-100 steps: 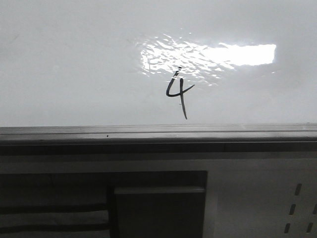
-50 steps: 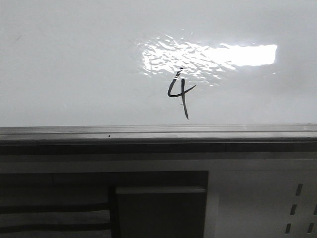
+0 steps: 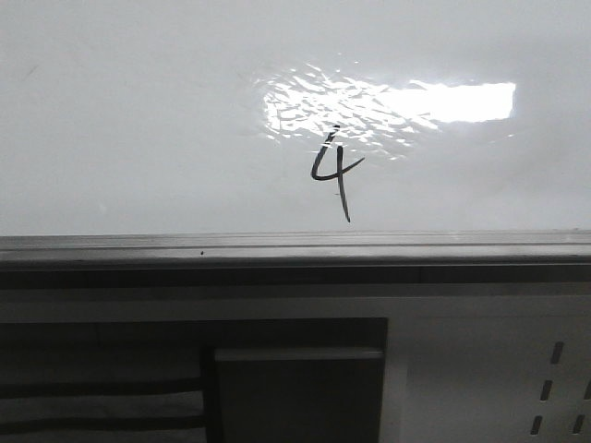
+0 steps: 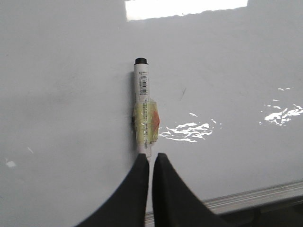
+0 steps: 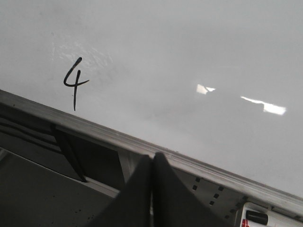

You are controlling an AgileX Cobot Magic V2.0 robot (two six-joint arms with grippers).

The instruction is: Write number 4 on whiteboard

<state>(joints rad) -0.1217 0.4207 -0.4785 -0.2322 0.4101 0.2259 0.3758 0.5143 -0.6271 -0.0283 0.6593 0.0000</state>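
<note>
A thin black hand-drawn number 4 [image 3: 333, 173] stands on the glossy whiteboard [image 3: 138, 120], just under the bright rippled reflection and above the grey rail. It also shows in the right wrist view [image 5: 74, 84]. My left gripper [image 4: 151, 157] is shut on a white marker [image 4: 143, 101] wrapped in yellow tape. The marker's black tip points away over the whiteboard [image 4: 61, 94]. My right gripper [image 5: 152, 157] is shut and empty, below the board's rail and to the right of the 4. Neither gripper shows in the front view.
The board's grey metal rail [image 3: 295, 247] runs across the front view and shows in the right wrist view [image 5: 94, 130]. A white perforated panel [image 3: 554, 378] sits below it at the right, next to a dark recess with a block [image 3: 297, 392].
</note>
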